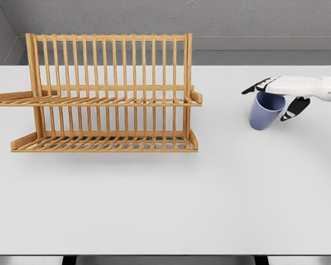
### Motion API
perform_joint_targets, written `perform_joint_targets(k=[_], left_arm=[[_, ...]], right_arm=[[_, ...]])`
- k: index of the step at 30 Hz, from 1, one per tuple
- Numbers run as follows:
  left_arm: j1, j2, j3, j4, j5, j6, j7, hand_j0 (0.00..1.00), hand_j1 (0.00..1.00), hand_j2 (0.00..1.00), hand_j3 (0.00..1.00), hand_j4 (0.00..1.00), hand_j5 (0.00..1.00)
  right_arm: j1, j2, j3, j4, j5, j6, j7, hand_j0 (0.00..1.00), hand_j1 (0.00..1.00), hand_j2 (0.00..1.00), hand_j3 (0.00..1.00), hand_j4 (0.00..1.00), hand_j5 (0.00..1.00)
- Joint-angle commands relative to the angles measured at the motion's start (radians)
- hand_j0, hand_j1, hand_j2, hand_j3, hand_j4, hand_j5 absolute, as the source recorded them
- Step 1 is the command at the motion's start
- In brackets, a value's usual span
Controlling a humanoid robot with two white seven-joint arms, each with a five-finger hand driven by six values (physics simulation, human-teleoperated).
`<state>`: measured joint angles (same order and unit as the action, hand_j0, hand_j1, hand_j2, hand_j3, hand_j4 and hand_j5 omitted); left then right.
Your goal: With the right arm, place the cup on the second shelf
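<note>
the right hand (281,94) comes in from the right edge and sits over the rim of the blue cup (266,110), its fingers (255,88) reaching across the top of the cup toward the rack and the thumb down beside the cup's right wall. they look wrapped on the cup, which tilts a little and seems to be at or just off the tabletop (165,199). so the step in hand is, by my reading, the grasp or the start of the lift. the wooden rack (107,94) stands well apart, on the far side of the fingers' tips. next the cup must be carried across to a shelf (99,101) and set down upright on its slats. the left arm is out of view.
</note>
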<state>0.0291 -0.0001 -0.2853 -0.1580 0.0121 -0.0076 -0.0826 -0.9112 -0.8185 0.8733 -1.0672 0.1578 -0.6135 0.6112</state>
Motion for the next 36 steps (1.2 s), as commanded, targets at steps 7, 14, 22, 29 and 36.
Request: perform_joint_targets(k=[7, 14, 22, 29, 36], left_arm=[[0.000, 0.000, 0.000, 0.000, 0.000, 0.000, 0.000, 1.00, 1.00, 1.00, 1.00, 1.00, 1.00], [0.000, 0.000, 0.000, 0.000, 0.000, 0.000, 0.000, 1.00, 1.00, 1.00, 1.00, 1.00, 1.00], [0.002, 0.000, 0.000, 0.000, 0.000, 0.000, 0.000, 1.00, 1.00, 1.00, 1.00, 1.00, 1.00], [0.002, 0.000, 0.000, 0.000, 0.000, 0.000, 0.000, 1.00, 1.00, 1.00, 1.00, 1.00, 1.00], [0.000, 0.000, 0.000, 0.000, 0.000, 0.000, 0.000, 1.00, 1.00, 1.00, 1.00, 1.00, 1.00]], right_arm=[[0.000, -0.001, 0.004, -0.002, -0.006, 0.003, 0.000, 0.77, 0.77, 0.77, 0.77, 0.77, 0.77], [-0.003, -0.001, 0.004, -0.008, -0.006, 0.003, 0.000, 0.70, 0.70, 0.70, 0.70, 0.70, 0.70], [-0.025, 0.001, -0.002, -0.011, -0.006, 0.003, 0.000, 0.70, 0.70, 0.70, 0.70, 0.70, 0.70], [-0.057, 0.002, -0.008, -0.016, -0.009, 0.003, 0.000, 0.67, 0.67, 0.67, 0.67, 0.67, 0.67], [-0.103, 0.010, -0.011, -0.020, -0.009, 0.003, 0.000, 0.67, 0.67, 0.67, 0.67, 0.67, 0.67]])
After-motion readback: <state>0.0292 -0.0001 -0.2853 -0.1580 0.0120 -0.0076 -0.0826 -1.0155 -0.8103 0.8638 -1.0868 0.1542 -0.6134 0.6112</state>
